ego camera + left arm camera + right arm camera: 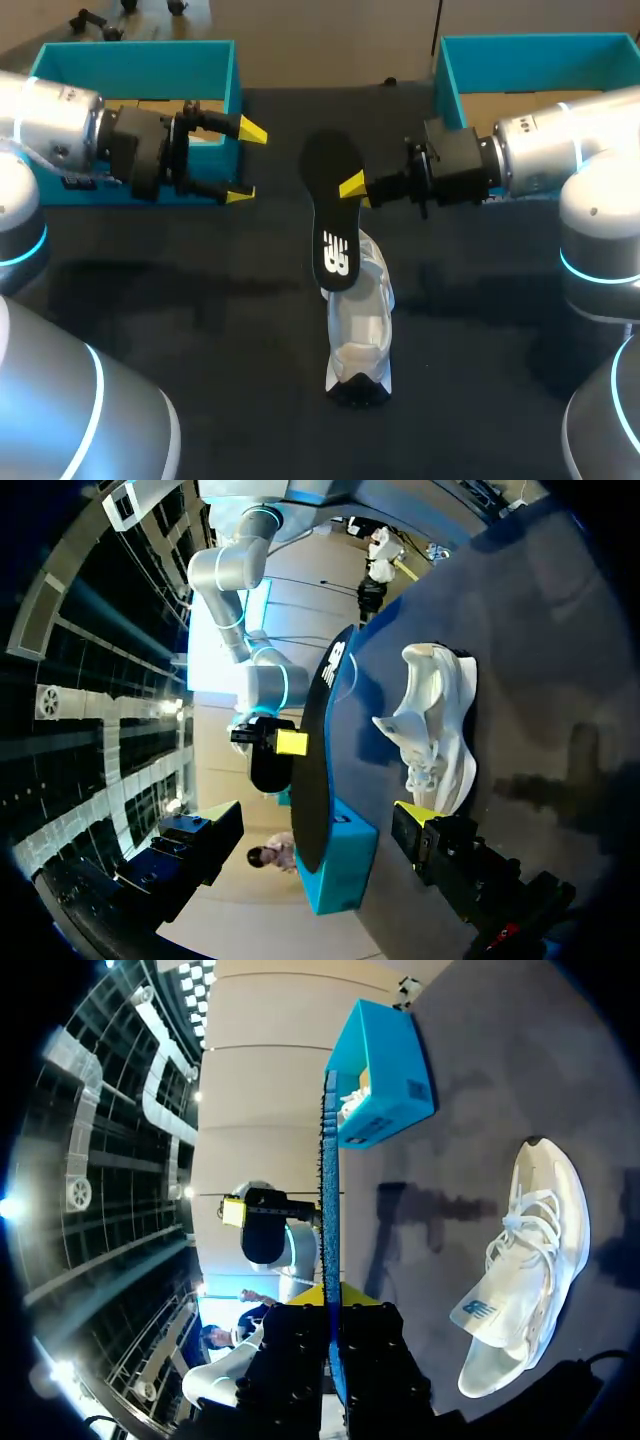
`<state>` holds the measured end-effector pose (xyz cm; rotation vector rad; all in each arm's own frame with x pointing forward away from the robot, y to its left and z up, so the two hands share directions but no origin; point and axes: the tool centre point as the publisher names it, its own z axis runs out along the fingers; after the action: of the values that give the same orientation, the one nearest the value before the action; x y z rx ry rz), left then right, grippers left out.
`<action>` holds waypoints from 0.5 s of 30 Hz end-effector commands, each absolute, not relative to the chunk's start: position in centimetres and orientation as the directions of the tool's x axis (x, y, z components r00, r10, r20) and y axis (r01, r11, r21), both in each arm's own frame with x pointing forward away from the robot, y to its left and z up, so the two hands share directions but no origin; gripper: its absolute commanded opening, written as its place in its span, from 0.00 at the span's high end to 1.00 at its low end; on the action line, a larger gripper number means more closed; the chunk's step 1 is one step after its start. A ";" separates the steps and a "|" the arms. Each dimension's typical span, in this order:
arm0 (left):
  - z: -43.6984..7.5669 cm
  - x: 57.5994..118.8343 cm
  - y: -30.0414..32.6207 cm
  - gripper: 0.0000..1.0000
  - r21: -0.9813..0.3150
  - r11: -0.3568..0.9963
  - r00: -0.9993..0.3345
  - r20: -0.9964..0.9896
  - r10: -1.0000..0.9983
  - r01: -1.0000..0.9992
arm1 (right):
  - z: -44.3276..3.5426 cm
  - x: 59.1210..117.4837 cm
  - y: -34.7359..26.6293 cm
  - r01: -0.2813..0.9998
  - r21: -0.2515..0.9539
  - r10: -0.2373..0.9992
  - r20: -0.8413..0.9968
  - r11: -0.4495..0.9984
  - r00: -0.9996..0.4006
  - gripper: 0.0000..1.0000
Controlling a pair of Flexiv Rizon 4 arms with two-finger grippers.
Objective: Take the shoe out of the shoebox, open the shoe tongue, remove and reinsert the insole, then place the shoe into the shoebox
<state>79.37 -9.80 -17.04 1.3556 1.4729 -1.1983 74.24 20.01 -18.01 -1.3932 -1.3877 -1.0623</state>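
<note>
A white shoe (360, 325) lies on the dark table, toe toward the back edge. Above its toe hangs the black insole (333, 215) with a white logo, and my right gripper (352, 188) is shut on its edge. In the right wrist view the insole (330, 1200) shows edge-on between the fingers, with the shoe (530, 1260) lying beside it. My left gripper (247, 163) stands open and empty to the left of the insole, in front of the left box. Seen from the left wrist, the insole (318, 770) hangs ahead and the shoe (435, 730) lies below it.
Two teal shoeboxes stand at the back of the table, one at the left (140, 60) and one at the right (540, 48). The left box (385, 1070) also shows in the right wrist view. Dark table surface surrounds the shoe.
</note>
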 end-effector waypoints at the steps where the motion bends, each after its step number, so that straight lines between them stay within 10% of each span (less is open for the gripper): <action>1: -17.5 78.9 -10.4 0.00 -0.129 -0.015 -0.122 -0.967 0.224 0.992 | -18.1 74.3 20.2 1.000 -0.014 0.253 0.967 0.006 0.012 1.00; 15: -18.1 78.6 -11.0 0.00 -0.160 0.005 -0.158 -0.971 0.179 0.987 | -18.1 74.3 20.2 1.000 -0.011 0.233 0.972 0.001 0.011 1.00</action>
<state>78.79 -10.35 -17.36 1.2978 1.4701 -1.2498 74.25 20.01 -17.99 -1.3930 -1.3861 -1.0626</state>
